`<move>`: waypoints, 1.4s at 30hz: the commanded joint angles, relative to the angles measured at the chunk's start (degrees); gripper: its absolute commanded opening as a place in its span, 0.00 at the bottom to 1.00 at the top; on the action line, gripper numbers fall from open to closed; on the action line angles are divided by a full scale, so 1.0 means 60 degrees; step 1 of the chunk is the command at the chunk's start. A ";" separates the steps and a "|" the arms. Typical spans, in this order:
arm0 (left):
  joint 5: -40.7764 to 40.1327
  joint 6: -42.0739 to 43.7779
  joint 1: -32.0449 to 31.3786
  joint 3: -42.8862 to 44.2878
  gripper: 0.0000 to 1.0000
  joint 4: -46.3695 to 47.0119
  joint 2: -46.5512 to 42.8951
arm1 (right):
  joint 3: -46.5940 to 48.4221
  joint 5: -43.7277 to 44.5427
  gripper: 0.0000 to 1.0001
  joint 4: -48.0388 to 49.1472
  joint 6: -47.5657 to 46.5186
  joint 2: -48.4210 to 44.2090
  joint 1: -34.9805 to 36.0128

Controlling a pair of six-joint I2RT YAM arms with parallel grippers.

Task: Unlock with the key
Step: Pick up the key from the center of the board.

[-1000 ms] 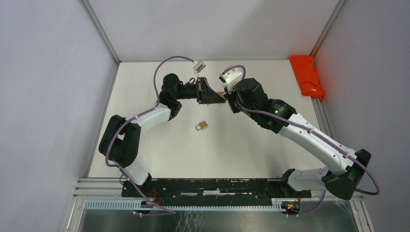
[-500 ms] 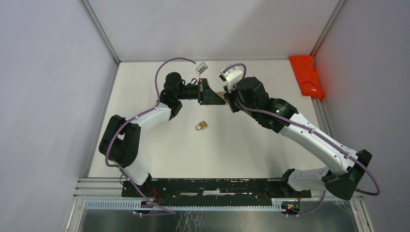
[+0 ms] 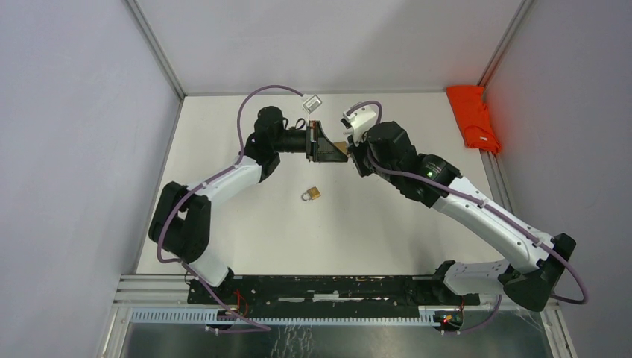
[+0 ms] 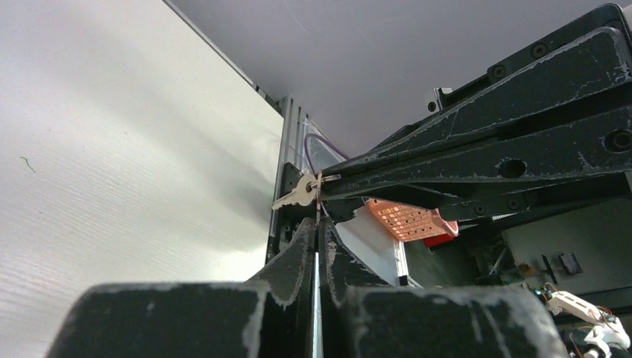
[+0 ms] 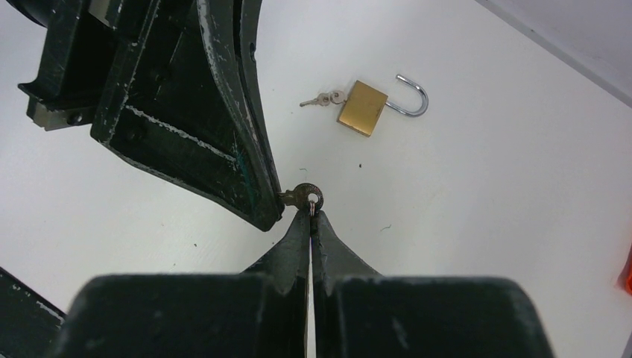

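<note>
A small silver key hangs in the air between both grippers, above the far middle of the table. My right gripper is shut on the little ring through the key's head. My left gripper comes in from the left, jaws closed, its tip at the key's blade. In the top view both grippers meet at the key. A brass padlock lies on the table below, shackle swung open, with another small key at its base. It lies slightly farther from me than the gripper tips.
A folded red cloth lies at the far right edge of the white table. Grey walls enclose the table on the left, back and right. A black rail runs along the near edge by the arm bases.
The left jaws have closed from partly open onto the key. The left arm's elbow shifted slightly left and back towards me. The right arm and the padlock have not moved.
</note>
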 commanded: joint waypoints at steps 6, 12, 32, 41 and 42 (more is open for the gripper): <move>-0.0109 0.1853 -0.0015 0.0710 0.05 -0.1505 -0.0643 | -0.0549 -0.0317 0.21 0.0286 0.0316 -0.0692 0.0037; -0.0276 0.3341 -0.0014 0.1234 0.04 -0.3307 -0.0866 | -0.0421 0.0181 0.48 0.0288 0.0534 -0.0940 0.0002; 0.0037 0.9718 0.0006 0.2839 0.04 -1.0639 -0.3826 | -0.4797 -1.1079 0.35 1.0068 0.5098 -0.2048 -0.3690; 0.0046 1.0154 -0.0001 0.2948 0.04 -1.1284 -0.3434 | -0.4995 -1.2160 0.34 1.2751 0.6529 -0.2316 -0.3691; 0.0034 1.0162 0.0002 0.2972 0.04 -1.1325 -0.3370 | -0.4971 -1.2231 0.34 1.2773 0.6558 -0.2283 -0.3697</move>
